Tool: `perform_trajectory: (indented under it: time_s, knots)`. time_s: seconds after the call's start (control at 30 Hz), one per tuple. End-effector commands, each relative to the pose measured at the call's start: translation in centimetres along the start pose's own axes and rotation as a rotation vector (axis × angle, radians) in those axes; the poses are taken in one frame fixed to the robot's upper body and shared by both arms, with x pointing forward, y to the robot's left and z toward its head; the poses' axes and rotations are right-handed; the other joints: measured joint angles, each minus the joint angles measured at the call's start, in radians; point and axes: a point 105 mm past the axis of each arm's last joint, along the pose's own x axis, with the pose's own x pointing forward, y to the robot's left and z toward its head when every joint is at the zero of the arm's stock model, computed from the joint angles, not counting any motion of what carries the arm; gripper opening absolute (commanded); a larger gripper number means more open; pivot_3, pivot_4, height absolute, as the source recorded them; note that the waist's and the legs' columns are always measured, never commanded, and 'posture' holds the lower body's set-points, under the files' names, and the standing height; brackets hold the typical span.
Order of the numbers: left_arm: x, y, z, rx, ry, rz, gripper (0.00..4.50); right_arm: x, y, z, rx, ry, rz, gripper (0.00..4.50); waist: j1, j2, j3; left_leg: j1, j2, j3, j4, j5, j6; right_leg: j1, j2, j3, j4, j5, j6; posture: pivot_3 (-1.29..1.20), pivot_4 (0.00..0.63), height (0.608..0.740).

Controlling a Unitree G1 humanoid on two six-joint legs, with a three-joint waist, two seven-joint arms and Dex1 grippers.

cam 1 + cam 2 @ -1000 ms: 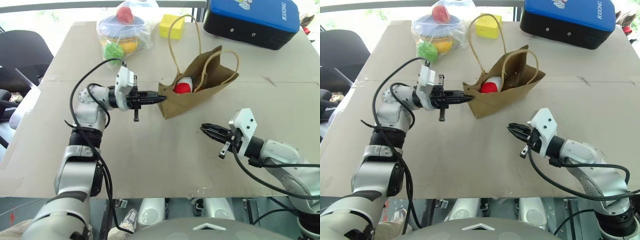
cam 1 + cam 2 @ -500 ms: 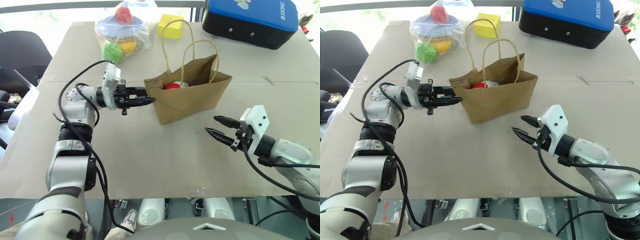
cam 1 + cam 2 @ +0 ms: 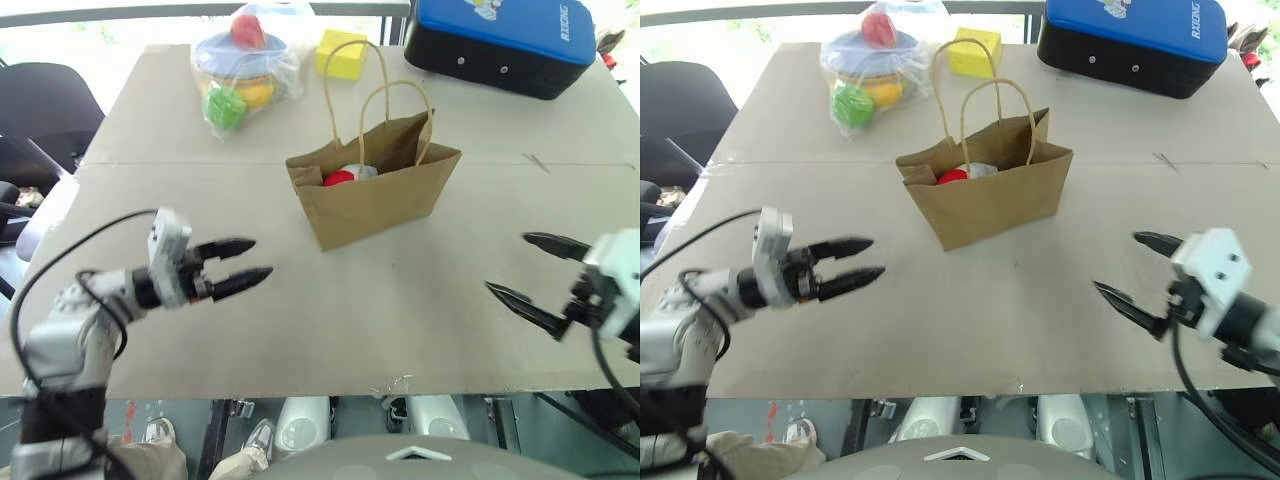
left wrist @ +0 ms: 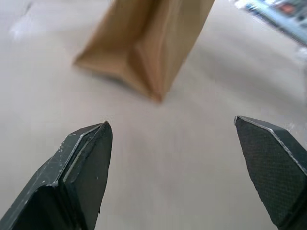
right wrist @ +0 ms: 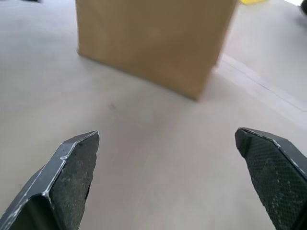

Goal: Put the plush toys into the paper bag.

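Plush toy (image 3: 341,177) half-hidden inside upright paper bag (image 3: 380,200) — red and white.

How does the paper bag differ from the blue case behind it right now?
The paper bag is plain brown paper; the blue case has a blue top and black sides. The bag stands upright at mid-table with its mouth open, a red and white toy showing inside; the case lies flat and closed at the table's far right corner. The bag has two loop handles. Neither pincer touches either one.
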Motion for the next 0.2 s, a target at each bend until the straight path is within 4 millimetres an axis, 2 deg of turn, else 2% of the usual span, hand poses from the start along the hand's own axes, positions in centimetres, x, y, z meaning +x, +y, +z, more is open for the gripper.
perform_trajectory:
  time_s: [0.03,0.1,0.2]
  knots:
    - [-1.9,-0.8,0.9,0.054,-0.003,0.073,4.40,-2.2,-0.6,0.1,-0.065,0.019,-0.015,4.49,0.004,0.001,0.000,0.002,0.000,0.000,-0.001,-0.002,0.002,0.002,0.000,0.000,0.000,0.000,0.000,0.00,0.150,0.733]
    - [-2.5,-1.2,0.5,0.056,0.017,0.082,4.40,-2.7,-0.9,-0.5,-0.070,0.050,-0.006,4.49,0.005,0.000,0.000,0.010,0.000,0.001,-0.003,-0.002,0.003,0.009,-0.001,0.000,-0.001,0.000,-0.001,0.00,0.150,0.733]
    - [-2.5,-2.0,0.3,0.054,0.025,0.046,4.40,-2.9,-1.2,-1.6,-0.058,0.076,0.015,4.49,0.005,0.000,0.000,0.011,0.000,0.001,-0.002,-0.003,0.005,0.010,-0.001,0.000,-0.002,0.000,-0.001,0.00,0.150,0.733]
